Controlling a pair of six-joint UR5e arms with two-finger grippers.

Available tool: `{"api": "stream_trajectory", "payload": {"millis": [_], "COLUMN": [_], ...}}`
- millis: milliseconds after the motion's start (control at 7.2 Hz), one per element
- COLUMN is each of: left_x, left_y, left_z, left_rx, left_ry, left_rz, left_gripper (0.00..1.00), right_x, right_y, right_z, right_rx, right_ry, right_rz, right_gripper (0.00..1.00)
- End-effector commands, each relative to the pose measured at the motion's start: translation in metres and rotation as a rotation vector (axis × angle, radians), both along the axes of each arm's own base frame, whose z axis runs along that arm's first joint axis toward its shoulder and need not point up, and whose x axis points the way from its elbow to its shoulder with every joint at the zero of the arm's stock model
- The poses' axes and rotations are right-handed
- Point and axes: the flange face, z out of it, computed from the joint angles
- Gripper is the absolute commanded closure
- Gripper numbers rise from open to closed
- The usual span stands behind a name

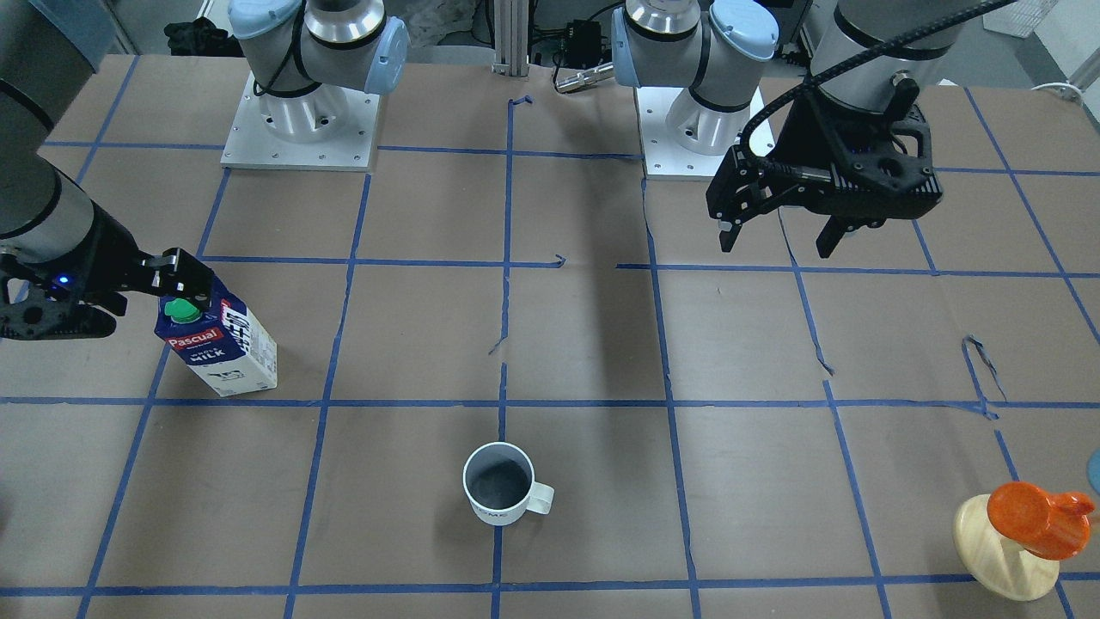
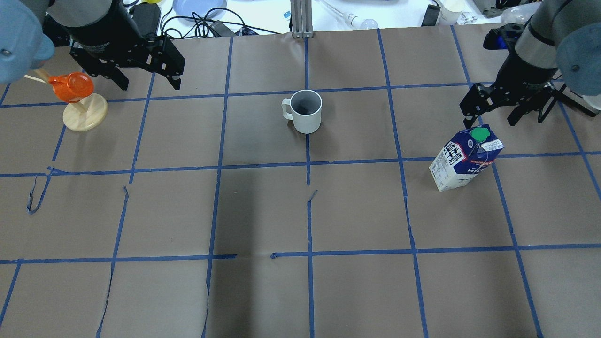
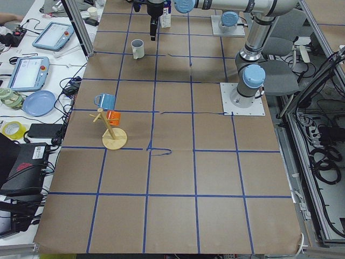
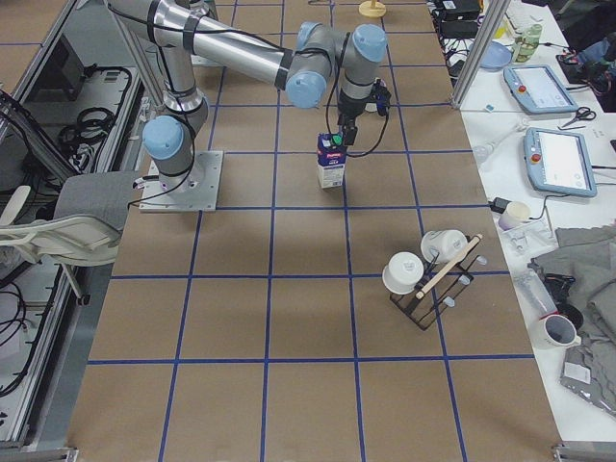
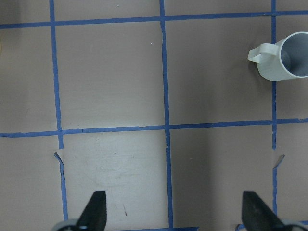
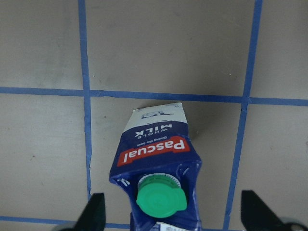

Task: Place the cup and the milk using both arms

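The cup [image 1: 498,483] is a white mug with a dark inside, standing upright mid-table with nothing holding it; it also shows in the overhead view [image 2: 306,110] and at the top right of the left wrist view [image 5: 286,62]. The milk [image 1: 219,344] is a navy and white carton with a green cap, standing on the paper [image 2: 465,157]. My right gripper [image 2: 490,119] is open just over the carton's top, and the cap [image 6: 161,199] lies between its spread fingers. My left gripper [image 2: 150,84] is open and empty, raised above the table, well to the side of the cup.
A wooden stand with an orange cup [image 2: 80,101] is well away from my left gripper, near the table's edge [image 1: 1023,533]. A rack of white cups [image 4: 428,274] stands beyond the milk on the right side. Both arm bases [image 1: 301,120] are at the back edge.
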Motion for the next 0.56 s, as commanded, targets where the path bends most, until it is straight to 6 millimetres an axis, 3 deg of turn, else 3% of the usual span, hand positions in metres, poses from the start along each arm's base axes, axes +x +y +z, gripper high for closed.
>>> {"api": "stream_trajectory", "payload": {"millis": [0, 278, 417], "left_x": [0.000, 0.001, 0.000], "left_y": [0.003, 0.003, 0.003], "left_z": [0.000, 0.002, 0.002], "left_rx": [-0.008, -0.012, -0.012], "left_ry": [0.001, -0.001, 0.001], "left_rz": [0.003, 0.001, 0.004], "left_gripper": [0.00, 0.00, 0.00], "right_x": [0.011, 0.012, 0.011], "right_y": [0.008, 0.013, 0.014], "right_z": [-0.021, -0.034, -0.036], "right_rx": [0.035, 0.057, 0.064], "right_ry": [-0.011, -0.013, -0.011], "right_rz": [0.071, 0.106, 0.110], "right_gripper": [0.02, 0.08, 0.22]}}
